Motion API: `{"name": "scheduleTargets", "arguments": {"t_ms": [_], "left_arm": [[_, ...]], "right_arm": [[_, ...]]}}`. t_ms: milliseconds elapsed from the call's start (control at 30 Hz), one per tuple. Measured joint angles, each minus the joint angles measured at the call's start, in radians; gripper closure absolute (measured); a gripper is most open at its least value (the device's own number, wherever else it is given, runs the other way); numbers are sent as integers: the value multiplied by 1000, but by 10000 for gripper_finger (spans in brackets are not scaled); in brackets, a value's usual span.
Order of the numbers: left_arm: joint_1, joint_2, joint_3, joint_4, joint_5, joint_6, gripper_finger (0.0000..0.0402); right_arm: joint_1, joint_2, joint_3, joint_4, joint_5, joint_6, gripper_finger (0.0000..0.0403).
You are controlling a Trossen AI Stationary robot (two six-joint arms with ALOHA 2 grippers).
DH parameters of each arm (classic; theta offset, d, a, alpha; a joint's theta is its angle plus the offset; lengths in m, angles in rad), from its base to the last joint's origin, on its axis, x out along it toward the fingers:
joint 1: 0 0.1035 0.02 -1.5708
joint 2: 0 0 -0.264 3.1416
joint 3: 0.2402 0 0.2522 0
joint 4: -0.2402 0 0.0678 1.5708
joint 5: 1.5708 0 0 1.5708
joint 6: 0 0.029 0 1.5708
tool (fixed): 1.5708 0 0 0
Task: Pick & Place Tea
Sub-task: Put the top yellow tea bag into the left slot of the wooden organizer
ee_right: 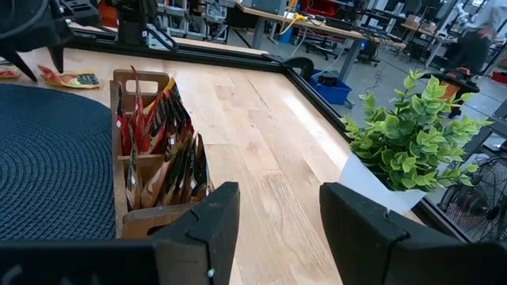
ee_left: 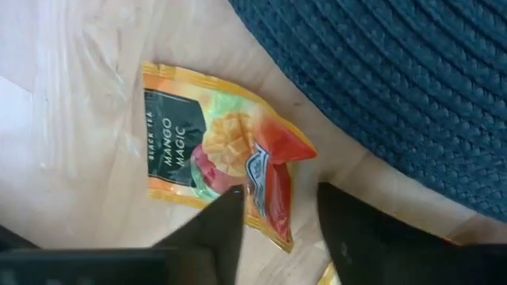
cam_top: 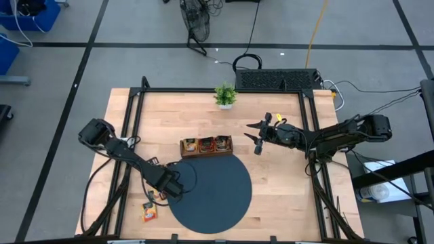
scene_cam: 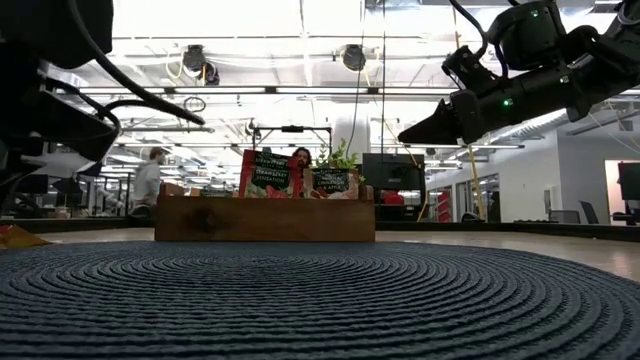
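Tea sachet lies just off the mat near the table's front-left corner; the left gripper, spread, should straddle its red edge before pinching.

A yellow-orange tea sachet (labelled "Mango Magic") lies flat on wood, just beside the mat.

We read "BLACK TEA" and "MANGO MAGIC" on the yellow-orange tea sachet lying on the worktop. Print on the sachets in the tray is too small for us to read.
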Motion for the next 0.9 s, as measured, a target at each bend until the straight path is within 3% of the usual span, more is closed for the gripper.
{"name": "scheduleTargets", "arguments": {"t_ms": [233, 333, 533, 733, 833, 900], "left_arm": [[18, 2, -2, -14, -1, 32, 381], [29, 5, 7, -47, -6, 22, 380], [36, 7, 121, -275, -51, 26, 391], [48, 6, 314, -503, -309, 31, 392], [73, 5, 360, -477, -482, 61, 392], [103, 5, 353, -423, -544, 139, 392]], "right_arm": [[0, 0, 0, 0, 0, 0, 243], [0, 0, 0, 0, 0, 0, 243], [0, 0, 0, 0, 0, 0, 243], [0, 0, 0, 4, 0, -1, 243], [0, 0, 0, 5, 0, -1, 243], [0, 0, 0, 5, 0, -1, 243]]}}
